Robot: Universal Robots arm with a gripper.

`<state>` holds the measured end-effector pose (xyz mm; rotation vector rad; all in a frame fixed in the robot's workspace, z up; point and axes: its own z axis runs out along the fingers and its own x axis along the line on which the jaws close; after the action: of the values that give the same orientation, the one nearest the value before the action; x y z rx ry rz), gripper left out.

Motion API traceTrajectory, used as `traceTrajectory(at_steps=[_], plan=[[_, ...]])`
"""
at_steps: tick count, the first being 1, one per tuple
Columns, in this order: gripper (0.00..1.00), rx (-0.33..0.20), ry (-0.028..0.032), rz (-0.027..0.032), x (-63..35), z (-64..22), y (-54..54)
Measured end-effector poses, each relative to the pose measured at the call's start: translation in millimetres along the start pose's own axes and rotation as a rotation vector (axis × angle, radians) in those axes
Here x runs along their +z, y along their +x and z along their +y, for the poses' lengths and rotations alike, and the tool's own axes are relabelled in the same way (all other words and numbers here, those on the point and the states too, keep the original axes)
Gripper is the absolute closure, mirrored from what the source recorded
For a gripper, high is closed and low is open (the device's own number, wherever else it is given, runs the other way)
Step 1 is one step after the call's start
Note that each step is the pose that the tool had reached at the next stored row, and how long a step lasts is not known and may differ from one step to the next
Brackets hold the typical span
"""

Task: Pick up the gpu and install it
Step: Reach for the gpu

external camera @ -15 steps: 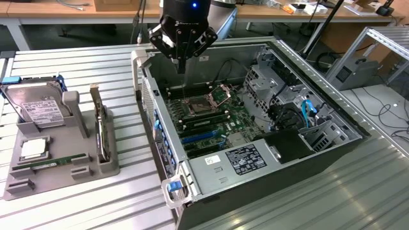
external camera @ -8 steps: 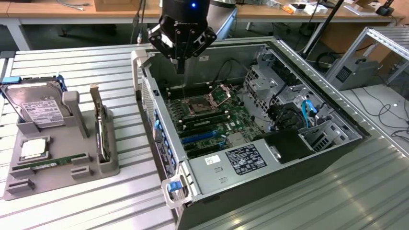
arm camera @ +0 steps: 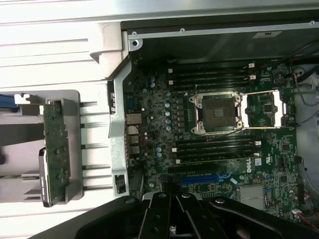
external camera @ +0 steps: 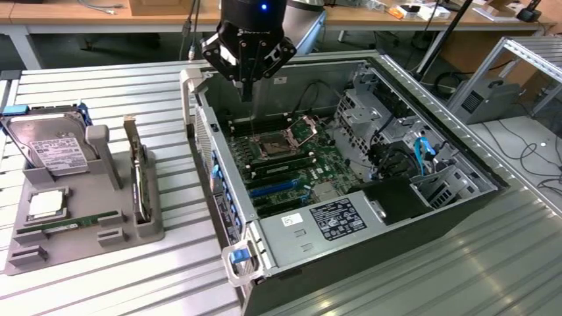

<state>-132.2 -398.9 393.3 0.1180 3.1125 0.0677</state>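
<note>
1. Nearest the onlooker, the open computer case [external camera: 290, 240] lay on its side on the slatted metal table [external camera: 105, 289]. A black label [external camera: 338, 218] showed on its near inner panel.
2. At the exterior view's left of the case, a grey holder tray [external camera: 62, 249] rested on the table. The gpu [external camera: 135, 168] stood on edge in the slot along the tray's case-side rim, not yet picked up. In the wrist view the gpu [arm camera: 56, 144] showed a green circuit-board face.
3. A slim green memory stick [external camera: 81, 222] lay flat in the same tray. A grey hard drive [external camera: 52, 150] with a white label stood upright at the tray's far end.
4. Inside the case, the motherboard [external camera: 294, 172] faced upward, carrying a blue slot [external camera: 272, 189] and, farther back, the processor socket [external camera: 285, 140].
5. The arm's wrist [external camera: 255, 16] came down from above, with the gripper [external camera: 249, 95] pointing straight down. It hovered over the motherboard's nearer part, short of the socket and well away from the case's far wall. Its fingers were drawn together and held nothing. The gripper [arm camera: 173, 209] hung well apart from the gpu.
6. Farthest off, wooden workbenches [external camera: 88, 13] lined the room.
</note>
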Motion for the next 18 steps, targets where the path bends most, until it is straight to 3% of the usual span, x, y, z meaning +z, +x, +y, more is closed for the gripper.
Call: traceTrajectory(at_steps=[18], plan=[[0.89,0.000,0.0001,0.0000,-0.1,-0.3,4.0]])
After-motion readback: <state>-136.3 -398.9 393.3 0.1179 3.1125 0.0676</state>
